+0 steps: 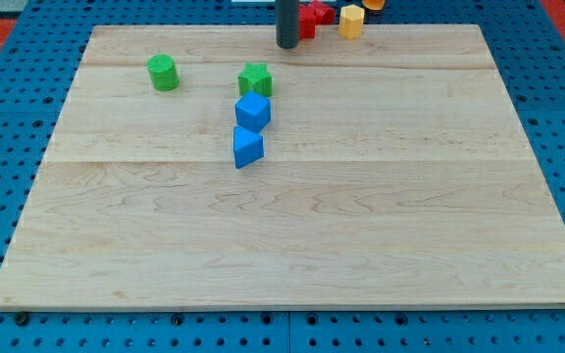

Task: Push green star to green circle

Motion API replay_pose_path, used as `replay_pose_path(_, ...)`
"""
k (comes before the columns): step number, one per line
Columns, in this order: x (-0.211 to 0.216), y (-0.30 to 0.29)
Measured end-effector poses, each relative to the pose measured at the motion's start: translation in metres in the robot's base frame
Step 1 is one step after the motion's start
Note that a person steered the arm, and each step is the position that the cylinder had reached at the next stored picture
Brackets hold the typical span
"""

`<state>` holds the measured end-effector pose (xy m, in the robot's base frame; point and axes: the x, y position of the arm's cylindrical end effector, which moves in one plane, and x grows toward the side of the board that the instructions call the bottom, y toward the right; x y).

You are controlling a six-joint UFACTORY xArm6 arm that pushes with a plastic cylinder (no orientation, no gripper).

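Note:
The green star (255, 79) lies on the wooden board (292, 226) near the view's top, left of centre. The green circle (163, 73), a short cylinder, stands to its left with a gap of bare board between them. My tip (287, 46) is at the view's top edge of the board, up and to the right of the green star, not touching it.
A blue cube (252, 112) sits just below the green star, almost touching it. A blue triangle (247, 148) lies below the cube. A red block (314, 17), a yellow block (350, 22) and an orange block (373, 4) are at the top edge, right of my tip.

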<state>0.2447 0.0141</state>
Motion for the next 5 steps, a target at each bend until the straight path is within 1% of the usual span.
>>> replay_pose_path(1, 0.005, 0.03)
replay_pose_path(2, -0.001, 0.063)
replay_pose_path(3, 0.011, 0.095)
replay_pose_path(4, 0.063, 0.066)
replay_pose_path(5, 0.071, -0.018)
